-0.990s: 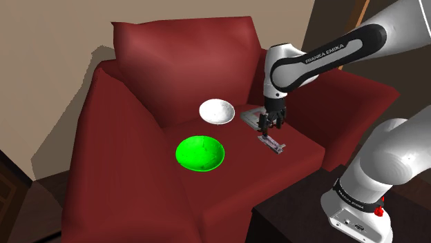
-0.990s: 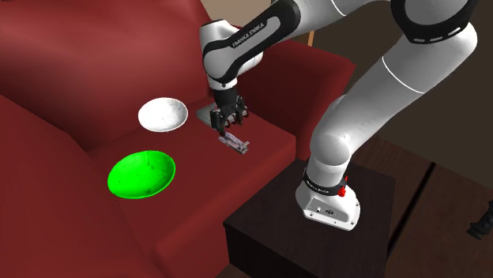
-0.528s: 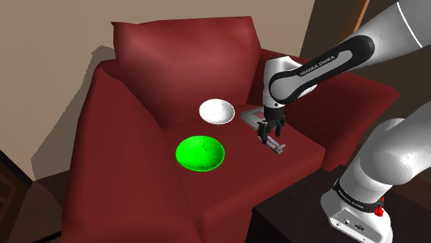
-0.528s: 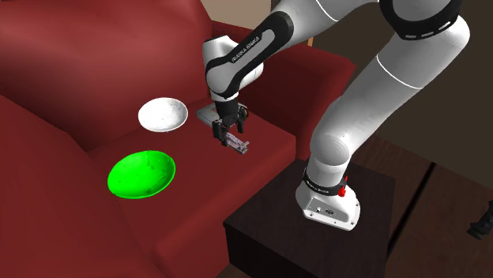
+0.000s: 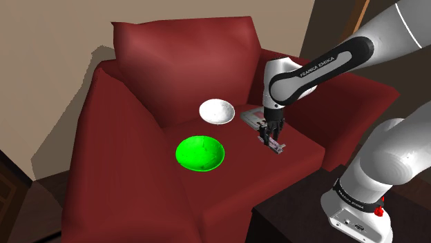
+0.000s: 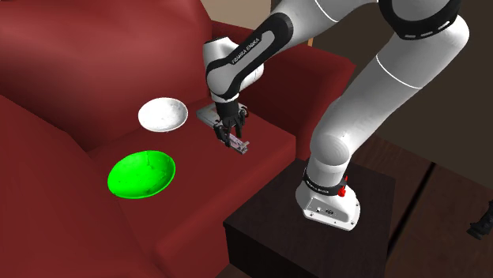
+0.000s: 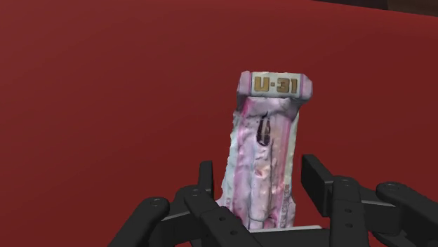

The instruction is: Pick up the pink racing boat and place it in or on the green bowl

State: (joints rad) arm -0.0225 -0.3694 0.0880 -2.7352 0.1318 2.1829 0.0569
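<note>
Wrist view supplies detail that the exterior views lack. The pink-and-white racing boat (image 7: 265,154) carries a plate lettered U-31 at the end far from the gripper (image 7: 260,175). Its near end lies between the two black fingers (image 7: 206,184). The jaws are spread slightly wider than the hull, one finger just beside each flank, neither clamping it.

Shoulder view places the racing boat (image 5: 277,144) flat on the red armchair seat (image 5: 235,172), right of frame centre, directly under the gripper (image 5: 270,130).

Both exterior views add the surroundings:
- The green bowl (image 5: 200,153) sits lower left of the boat, well apart.
- A white bowl (image 5: 217,111) lies above the green bowl.
- A flat grey item (image 5: 248,112) lies just behind the gripper.

Second exterior view shows the same layout, with the green bowl (image 6: 141,174) at left of centre.
</note>
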